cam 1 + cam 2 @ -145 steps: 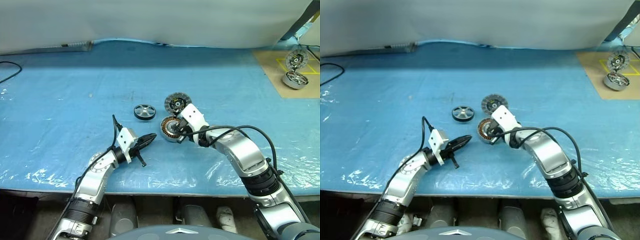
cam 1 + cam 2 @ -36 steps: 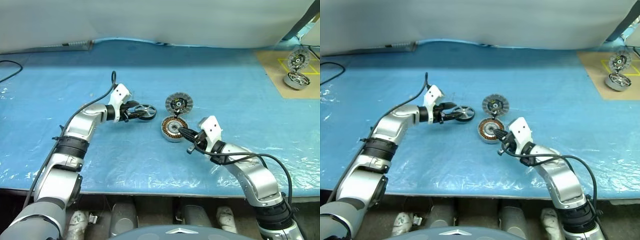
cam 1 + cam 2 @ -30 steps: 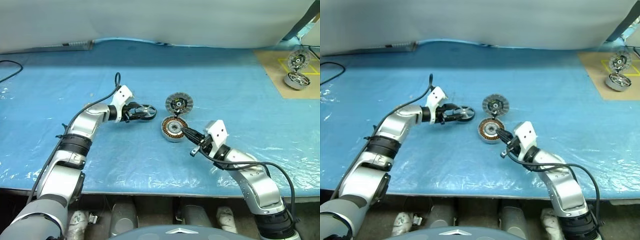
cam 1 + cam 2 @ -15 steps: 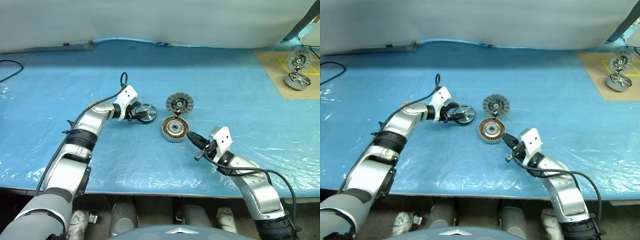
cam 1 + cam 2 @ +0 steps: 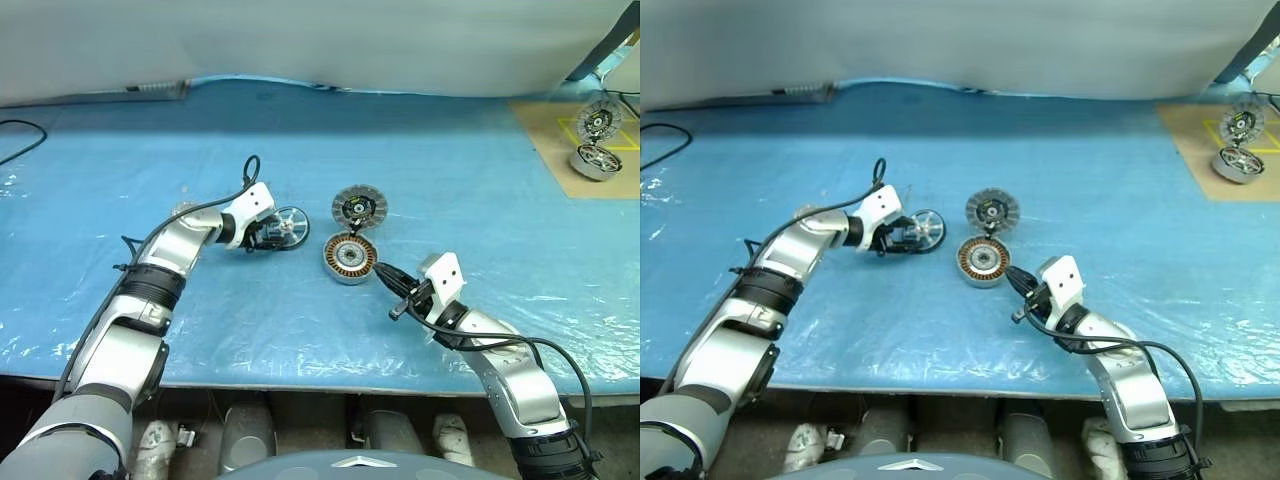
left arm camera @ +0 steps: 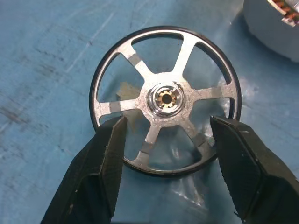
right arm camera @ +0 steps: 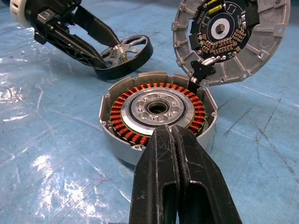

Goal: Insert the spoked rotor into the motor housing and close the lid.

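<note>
The spoked rotor (image 5: 289, 224), a dark ring with silver spokes, stands tilted on the blue sheet left of the motor housing (image 5: 349, 258). My left gripper (image 5: 272, 236) is part open at it, one black finger (image 6: 108, 154) on each side of its near rim (image 6: 166, 98). The housing (image 7: 156, 109) is a silver cup with copper windings. Its lid (image 5: 358, 207) stands open at the far side, ribbed face and dark centre (image 7: 229, 37) showing. My right gripper (image 5: 382, 272) is shut and empty, its tips just short of the housing's near-right wall.
A blue plastic sheet (image 5: 450, 200) covers the table, whose front edge runs close below the arms. On a brown board at the far right stand two more silver motor parts (image 5: 590, 160). A black cable (image 5: 15, 140) lies at the far left.
The left gripper has moved up to the rotor and opened around its near rim. The right gripper drew back a little from the housing, then held still.
</note>
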You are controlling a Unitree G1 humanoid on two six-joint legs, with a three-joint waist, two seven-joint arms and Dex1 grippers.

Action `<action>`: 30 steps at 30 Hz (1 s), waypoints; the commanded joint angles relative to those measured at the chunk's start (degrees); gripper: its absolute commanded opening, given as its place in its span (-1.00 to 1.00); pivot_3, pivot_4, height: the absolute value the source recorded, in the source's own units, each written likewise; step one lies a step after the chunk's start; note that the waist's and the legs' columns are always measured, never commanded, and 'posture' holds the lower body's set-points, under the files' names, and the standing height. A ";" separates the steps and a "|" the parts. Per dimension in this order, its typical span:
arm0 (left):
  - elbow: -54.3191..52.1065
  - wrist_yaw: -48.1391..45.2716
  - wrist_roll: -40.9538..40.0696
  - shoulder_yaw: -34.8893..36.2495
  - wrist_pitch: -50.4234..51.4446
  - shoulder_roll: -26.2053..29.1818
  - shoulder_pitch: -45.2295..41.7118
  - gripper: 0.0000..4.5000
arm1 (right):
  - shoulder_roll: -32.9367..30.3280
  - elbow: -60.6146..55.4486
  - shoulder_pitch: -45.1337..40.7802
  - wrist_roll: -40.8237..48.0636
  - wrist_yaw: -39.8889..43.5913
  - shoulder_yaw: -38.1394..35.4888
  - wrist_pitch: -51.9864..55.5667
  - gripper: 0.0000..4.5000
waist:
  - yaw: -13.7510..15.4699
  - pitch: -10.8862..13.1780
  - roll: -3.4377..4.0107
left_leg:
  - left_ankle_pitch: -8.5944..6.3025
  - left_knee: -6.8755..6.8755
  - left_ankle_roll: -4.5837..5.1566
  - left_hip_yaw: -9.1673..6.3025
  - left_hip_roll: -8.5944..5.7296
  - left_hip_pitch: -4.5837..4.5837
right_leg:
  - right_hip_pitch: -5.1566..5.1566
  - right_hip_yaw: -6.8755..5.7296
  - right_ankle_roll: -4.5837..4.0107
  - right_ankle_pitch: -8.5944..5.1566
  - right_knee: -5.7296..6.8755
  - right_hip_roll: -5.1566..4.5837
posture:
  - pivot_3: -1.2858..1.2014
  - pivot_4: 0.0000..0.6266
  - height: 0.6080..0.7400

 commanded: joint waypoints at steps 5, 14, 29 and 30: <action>-2.83 -0.67 1.03 -0.78 1.07 1.39 0.88 0.34 | 0.09 -0.71 -0.03 -0.35 -0.38 -0.21 -0.70 -1.00 | -0.02 0.00 0.00 | 0.00 -0.01 0.00 0.00 0.00 0.02 | 0.00 0.00 0.00 0.00 0.00 0.00 | 0.03 -0.52 1.00; 2.21 5.55 2.15 -0.61 5.40 -2.51 -1.25 0.27 | 0.17 -0.93 0.25 -0.73 -0.73 -0.23 -0.71 -1.00 | 0.04 0.00 0.01 | 0.00 0.01 0.00 0.00 -0.02 0.04 | 0.03 0.00 0.00 0.00 0.01 -0.01 | 0.03 -0.52 1.00; -3.01 4.65 -1.00 2.91 8.66 -0.49 -1.27 -0.26 | -0.36 -3.57 2.25 0.99 0.15 -2.17 -1.73 -1.00 | 0.00 -0.03 0.05 | 0.00 -0.06 0.00 0.00 -0.02 0.01 | 0.02 0.00 0.01 0.00 -0.06 -0.01 | 0.03 -0.52 1.00; -3.88 4.27 -1.54 3.44 8.93 0.22 -1.42 -0.26 | -0.49 -3.67 2.57 0.88 0.21 -2.38 -2.04 -1.00 | -0.13 -0.02 0.04 | 0.00 -0.07 0.00 0.00 -0.02 -0.02 | -0.03 0.00 0.01 0.00 -0.07 0.00 | 0.03 -0.52 1.00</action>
